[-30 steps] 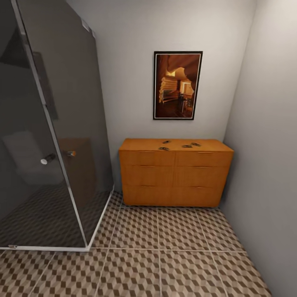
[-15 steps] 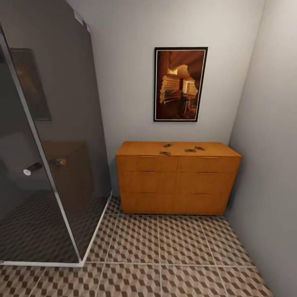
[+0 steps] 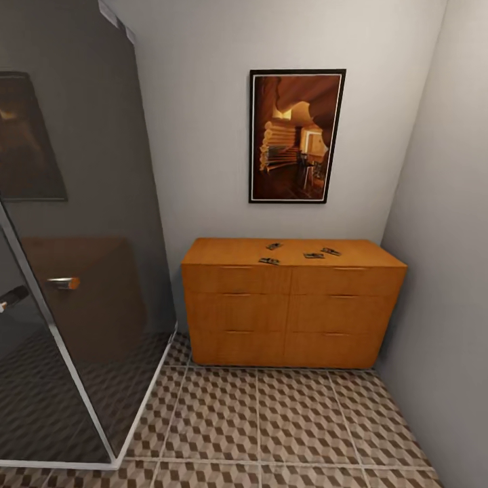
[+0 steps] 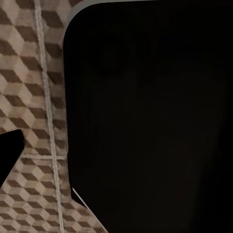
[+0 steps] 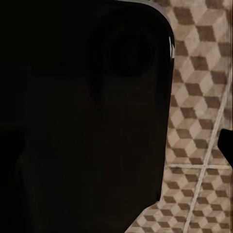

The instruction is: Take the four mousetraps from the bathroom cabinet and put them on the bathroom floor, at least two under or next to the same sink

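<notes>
4 mousetraps (image 3: 269, 261) lie loose on the flat top of the cabinet (image 3: 291, 308), tiny dark flat pieces, well apart from the bathroom floor (image 3: 257, 420). over the last second my head view has closed in on the cabinet, so i judge i'm approaching, nothing picked yet. a dark shower screen (image 3: 74, 271) stands at my left. i cannot tell how either arm's jaws stand.

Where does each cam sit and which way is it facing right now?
Head view: high on the robot, facing forward and down at the cabinet, four mousetraps on its top.
Left wrist view: on the left arm, aimed down at the bathroom floor past a dark robot part.
Right wrist view: likewise, tiles beside a dark part.
Shared: cube-pattern floor in all three.
</notes>
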